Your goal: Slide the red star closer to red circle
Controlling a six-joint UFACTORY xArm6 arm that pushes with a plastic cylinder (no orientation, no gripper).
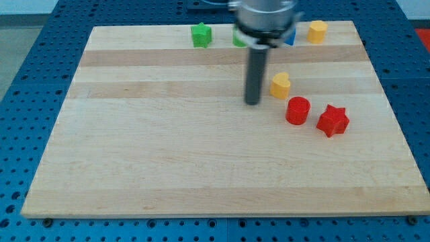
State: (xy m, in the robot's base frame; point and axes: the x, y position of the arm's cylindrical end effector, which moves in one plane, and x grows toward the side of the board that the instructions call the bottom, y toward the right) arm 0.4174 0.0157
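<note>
The rod stands upright from the view's top, my tip (252, 103) down on the board.

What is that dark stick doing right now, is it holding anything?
No gripper: my tip holds nothing.
It rests on the board, left of the yellow block, touching no block.

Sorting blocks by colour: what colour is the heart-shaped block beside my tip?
Yellow heart, clearest in the camera view.
</note>
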